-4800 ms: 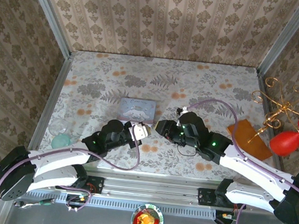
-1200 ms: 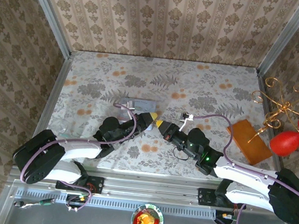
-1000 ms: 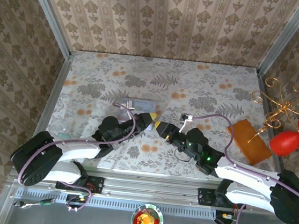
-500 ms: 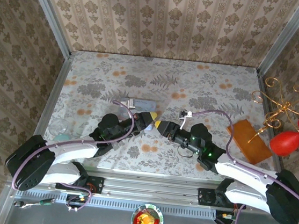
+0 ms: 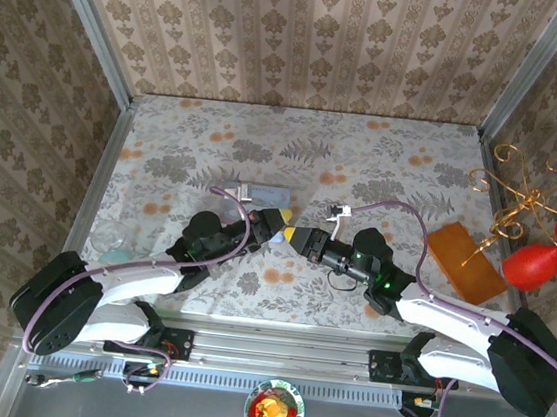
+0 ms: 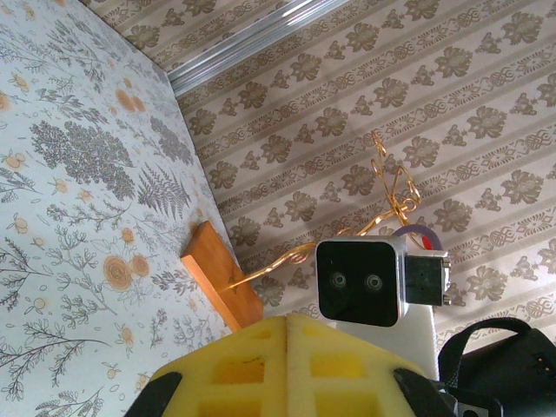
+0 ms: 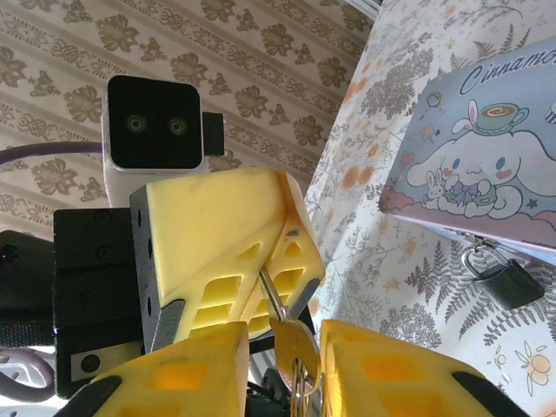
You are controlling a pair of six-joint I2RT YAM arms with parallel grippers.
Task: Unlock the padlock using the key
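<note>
Both arms reach in from the near rail & meet tip to tip mid-surface. L pincer (image 5: 277, 224) is clamped tight. Its yellow pads (image 6: 252, 365) sit flush in its own wrist cam. Seen from the R wrist cam, its fingertips (image 7: 295, 252) pinch a thin silvery stem running down to the key (image 7: 294, 343), so it grips the key by the thin end. R pincer (image 5: 293, 236) faces it, jaws narrowed but not closed. The key head + ring hang btwn its yellow fingers (image 7: 187, 369), w/ a dark sliver of gap on one side.

Just past the key, the padlock (image 7: 510, 283) lies on the surface (image 5: 416, 154), apart from both pincers. Body is dark and the shackle looks shut. Its loop is up against the near edge of the pale blue tin (image 7: 473, 187); can't tell if it's hooked in.

Vs the earliest frame: only the L pincer sat nearer the rail then, w/ the whole tin lid visible beyond it. Now it's further in and covers the tin's near edge from overhead. Vs a sec ago the tips are at approx the same spot, w/ the R wrist slightly further from the rail.

Far R: orange board (image 5: 464, 262), gold wire stand (image 5: 516, 200), red bulb shapes (image 5: 534, 266).
</note>
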